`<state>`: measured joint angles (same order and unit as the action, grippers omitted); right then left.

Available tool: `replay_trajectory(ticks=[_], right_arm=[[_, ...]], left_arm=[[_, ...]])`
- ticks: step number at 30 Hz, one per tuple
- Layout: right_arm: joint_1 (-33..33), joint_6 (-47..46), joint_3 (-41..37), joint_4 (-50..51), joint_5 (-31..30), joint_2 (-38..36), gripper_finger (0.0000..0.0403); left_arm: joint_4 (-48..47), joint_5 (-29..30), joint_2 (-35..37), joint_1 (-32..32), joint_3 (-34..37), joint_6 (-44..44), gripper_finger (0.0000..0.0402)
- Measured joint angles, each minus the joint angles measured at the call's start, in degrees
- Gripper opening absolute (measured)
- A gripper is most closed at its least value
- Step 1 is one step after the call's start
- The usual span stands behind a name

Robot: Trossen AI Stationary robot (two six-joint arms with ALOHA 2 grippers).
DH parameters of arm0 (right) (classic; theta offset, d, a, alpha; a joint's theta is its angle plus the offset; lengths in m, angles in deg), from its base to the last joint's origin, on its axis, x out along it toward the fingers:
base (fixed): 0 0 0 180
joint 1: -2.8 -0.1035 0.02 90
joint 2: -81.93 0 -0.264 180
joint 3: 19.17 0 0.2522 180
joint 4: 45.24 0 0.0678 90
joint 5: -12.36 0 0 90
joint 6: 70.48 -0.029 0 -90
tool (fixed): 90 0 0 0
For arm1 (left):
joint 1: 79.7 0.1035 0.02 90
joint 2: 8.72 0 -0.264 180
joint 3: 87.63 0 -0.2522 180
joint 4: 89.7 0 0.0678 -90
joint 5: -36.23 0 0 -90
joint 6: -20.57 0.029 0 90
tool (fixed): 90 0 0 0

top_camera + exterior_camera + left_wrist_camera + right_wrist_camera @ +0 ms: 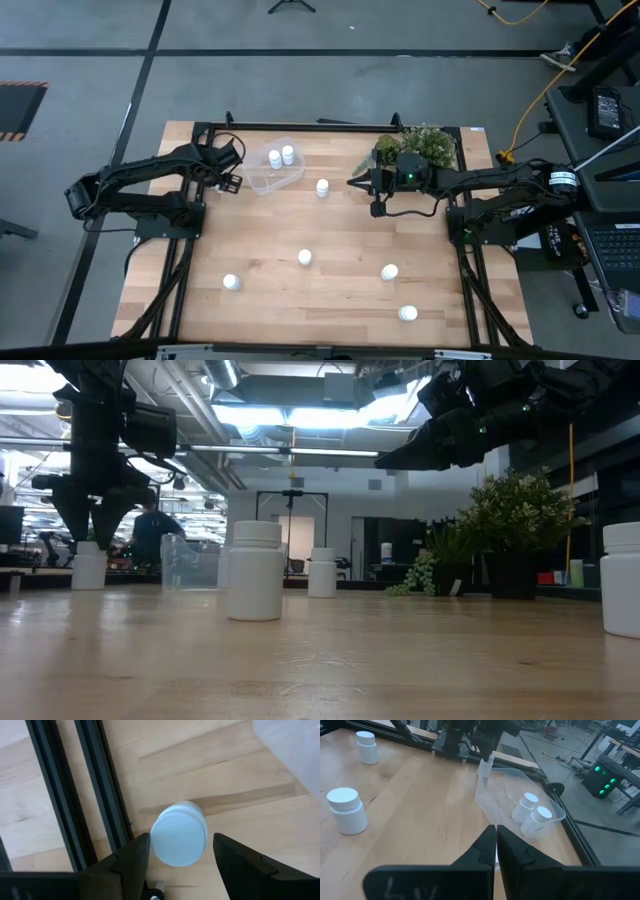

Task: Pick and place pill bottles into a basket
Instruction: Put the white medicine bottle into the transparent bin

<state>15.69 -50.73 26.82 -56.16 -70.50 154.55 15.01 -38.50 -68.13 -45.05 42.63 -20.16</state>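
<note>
My left gripper [232,181] hovers at the table's left rail, just left of the basket [262,181], fingers partly open. Directly below it stands 1 upright pill bottle [179,834], cap up, sitting between my 2 fingers [131,861] but not yet touched; a straight descent looks enough. The basket already holds 2 bottles [281,156]. 5 more stand on the wooden table [350,240]. My right gripper [352,183], fingers pressed together and empty, waits raised just right of the bottle nearest the basket [322,187]
</note>
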Motion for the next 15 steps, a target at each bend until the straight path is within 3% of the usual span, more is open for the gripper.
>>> replay_trajectory(ticks=[15], right_arm=[[0.01, 0.02, 0.0, -0.9, 0.0, 0.0, 0.0019]], left_arm=[[0.56, 0.07, 0.0, 0.0, 0.0, 0.0, 0.0214]])
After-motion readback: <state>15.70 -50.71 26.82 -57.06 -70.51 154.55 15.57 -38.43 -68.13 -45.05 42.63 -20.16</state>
